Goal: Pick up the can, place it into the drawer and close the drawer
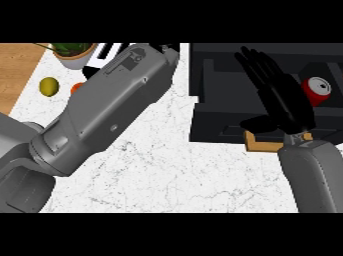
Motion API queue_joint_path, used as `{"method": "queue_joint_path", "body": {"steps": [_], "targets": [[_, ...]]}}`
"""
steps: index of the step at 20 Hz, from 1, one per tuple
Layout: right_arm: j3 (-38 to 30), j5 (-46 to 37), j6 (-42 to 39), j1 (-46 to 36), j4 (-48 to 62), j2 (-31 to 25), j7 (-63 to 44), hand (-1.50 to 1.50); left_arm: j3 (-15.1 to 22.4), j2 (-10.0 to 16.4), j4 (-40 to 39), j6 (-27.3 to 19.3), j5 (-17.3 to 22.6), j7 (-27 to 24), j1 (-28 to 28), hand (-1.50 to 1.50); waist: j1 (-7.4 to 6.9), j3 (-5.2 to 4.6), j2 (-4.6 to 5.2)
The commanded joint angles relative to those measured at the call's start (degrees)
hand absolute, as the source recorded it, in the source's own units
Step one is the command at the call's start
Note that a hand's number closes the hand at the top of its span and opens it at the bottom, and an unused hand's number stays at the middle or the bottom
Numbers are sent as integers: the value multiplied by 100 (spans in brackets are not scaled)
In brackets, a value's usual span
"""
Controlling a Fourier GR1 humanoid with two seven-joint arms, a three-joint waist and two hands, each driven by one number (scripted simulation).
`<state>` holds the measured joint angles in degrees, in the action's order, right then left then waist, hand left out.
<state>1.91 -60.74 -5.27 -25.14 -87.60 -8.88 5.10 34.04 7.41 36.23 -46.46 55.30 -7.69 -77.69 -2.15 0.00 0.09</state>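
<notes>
One red can [318, 90] lies in the open black drawer [218, 90]. The right hand [281, 97] (fingers straight, holding nothing) hovers just beside it. The left arm also shows.

Red can [320, 93] with silver top end, inside the drawer [217, 125], toward its right side wall. Silver end facing up; exact tilt not discernible. Left flank of can partly hidden. Drawer black, box-shaped, pulled open, dark interior exposed, near front wall facing the lower edge of view.
</notes>
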Motion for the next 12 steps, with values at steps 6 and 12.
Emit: {"method": "queue_joint_path", "body": {"steps": [6,12], "targets": [[-97,-763,1244,-1071,2484,313,-70,-150,35,815,949,-73,-292,730,349,-150,0,2,-7],[-303,-1193,2556,-1506,4047,372,41,-150,7,1001,1570,-176,-484,582,994,-150,-50,5,23]]}}
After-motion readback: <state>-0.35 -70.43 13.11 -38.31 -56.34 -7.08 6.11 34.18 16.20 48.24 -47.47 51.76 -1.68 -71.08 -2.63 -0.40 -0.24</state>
